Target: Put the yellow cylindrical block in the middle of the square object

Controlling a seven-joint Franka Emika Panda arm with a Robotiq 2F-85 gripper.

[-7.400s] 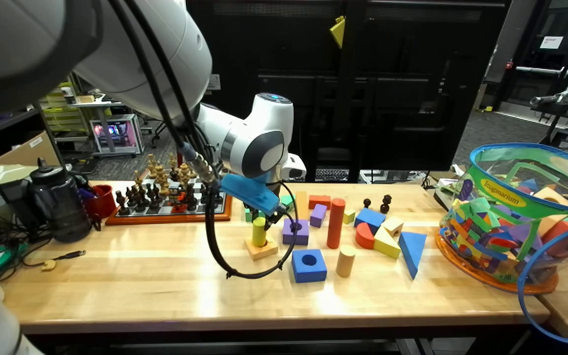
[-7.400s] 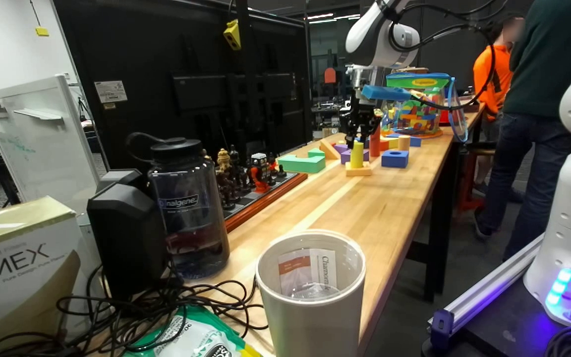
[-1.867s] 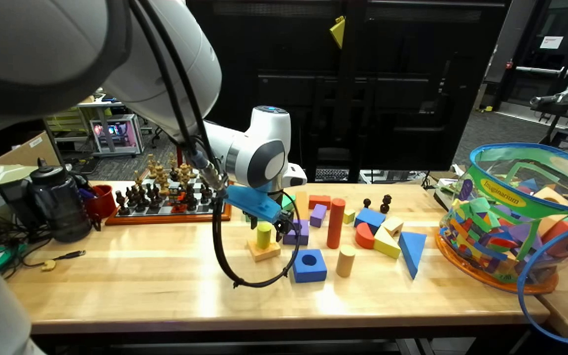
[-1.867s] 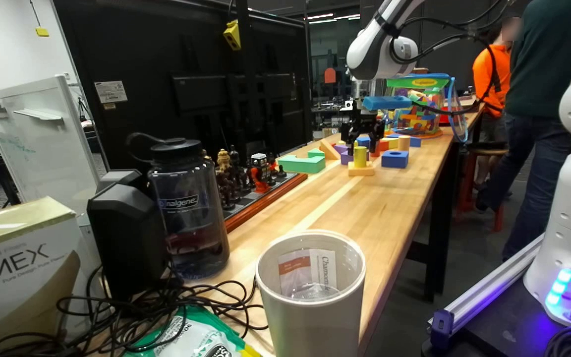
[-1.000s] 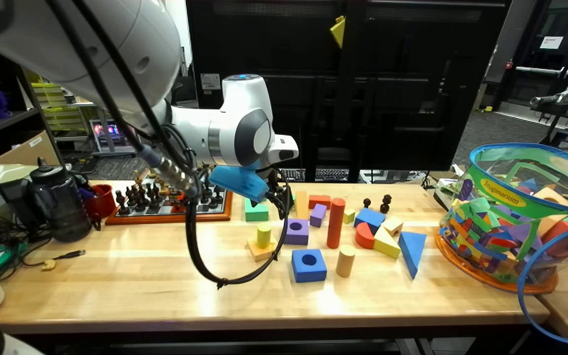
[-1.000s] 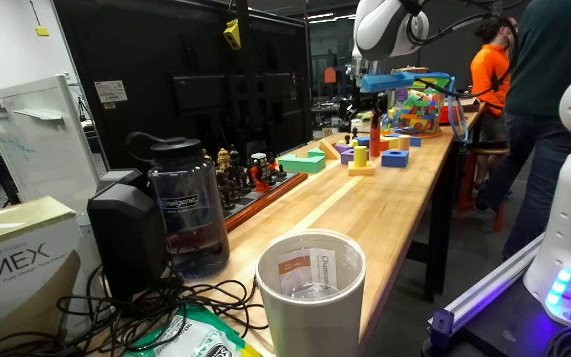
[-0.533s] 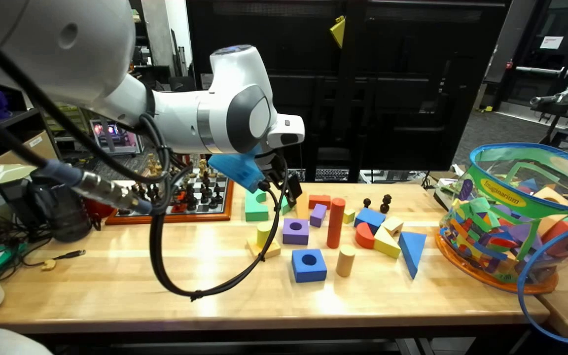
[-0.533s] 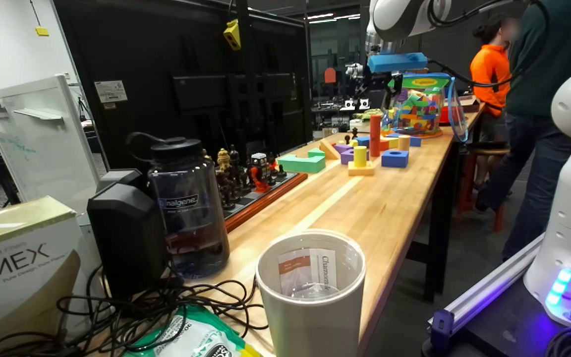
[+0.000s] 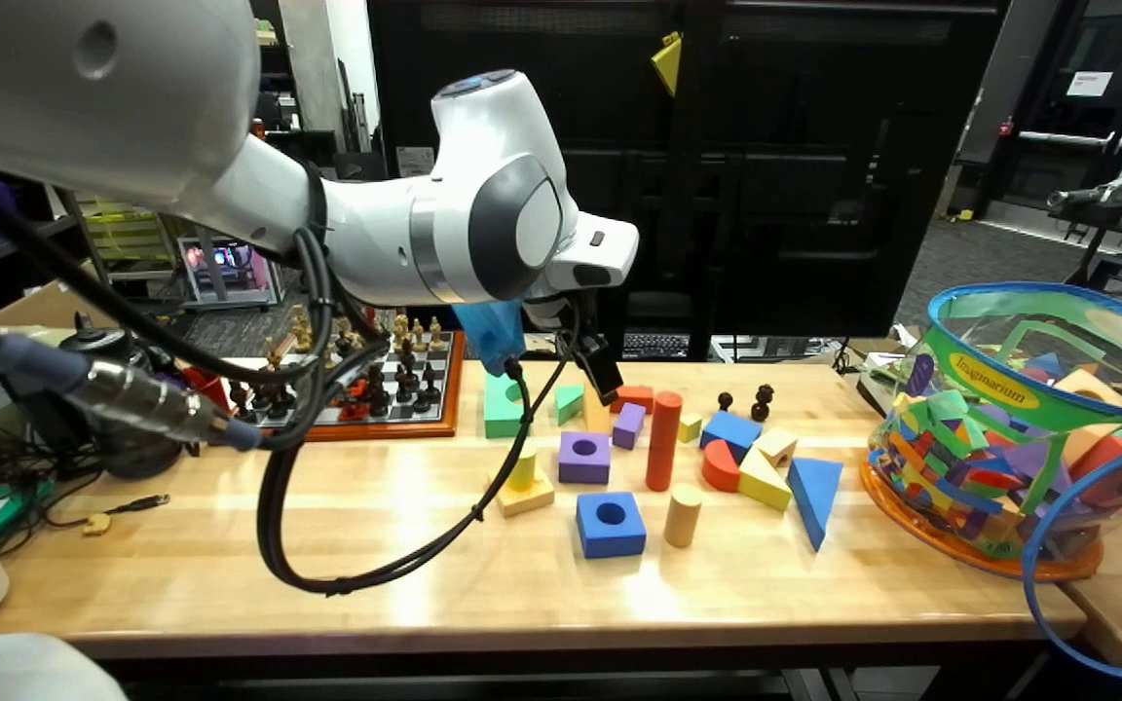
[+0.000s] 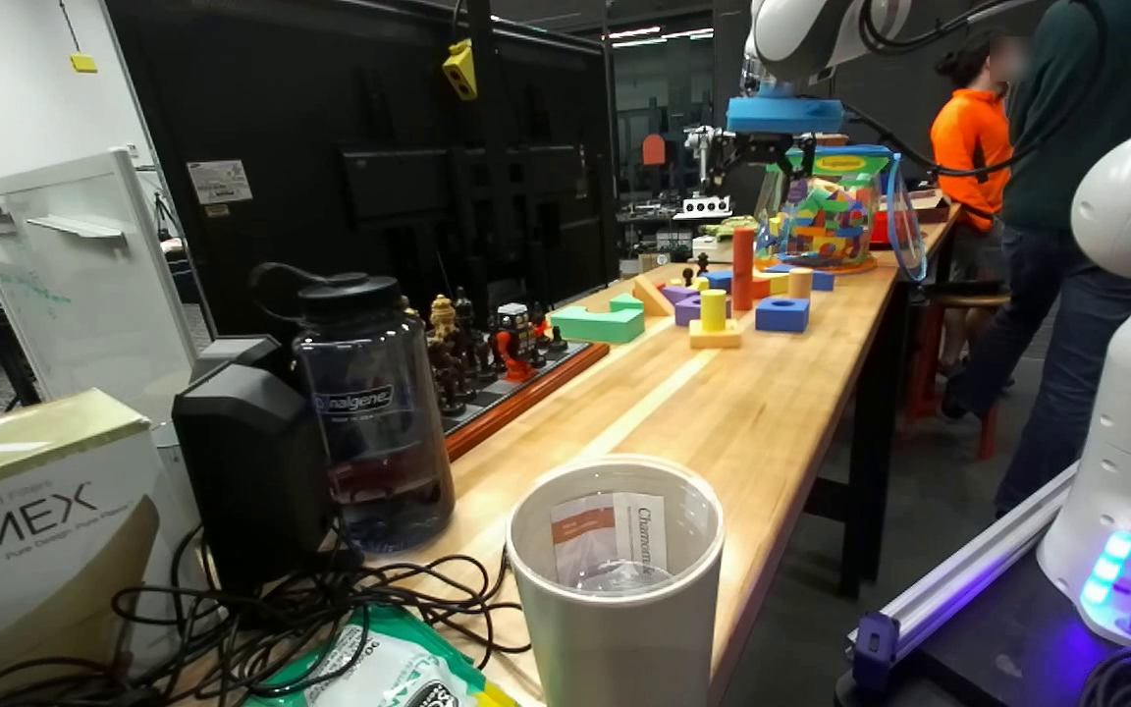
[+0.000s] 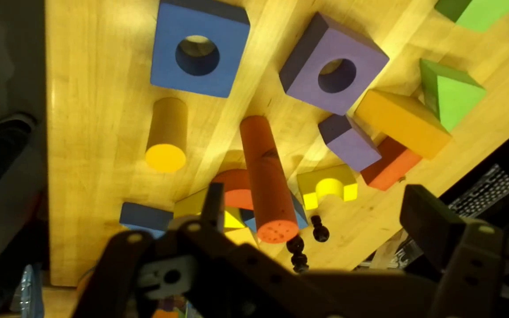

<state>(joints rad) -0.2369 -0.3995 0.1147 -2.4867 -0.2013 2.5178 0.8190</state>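
Yellow cylinder (image 10: 713, 309) stands in tan square (image 10: 715, 341) — hand (image 11: 320, 212) apart

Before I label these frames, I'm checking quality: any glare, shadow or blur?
In an exterior view, patchy glare on the tabletop; in the wrist view, a yellow cast, the blue square block shadowed on one side, the jaws dark, somewhat blurred.

Cylinder (image 10: 713, 307) stands in the middle of the square (image 10: 715, 339)

My fingers (image 11: 431, 227) hang high, well apart from both; between them, in the wrist view, shows the pillar (image 11: 268, 179). In an exterior view, the far holed block (image 9: 583, 468) and near holed block (image 9: 612, 538) lie right of the square, the chessboard (image 9: 415, 429) behind-left, the bottle (image 9: 137, 460) left of that, the tub (image 9: 994, 382) far right.
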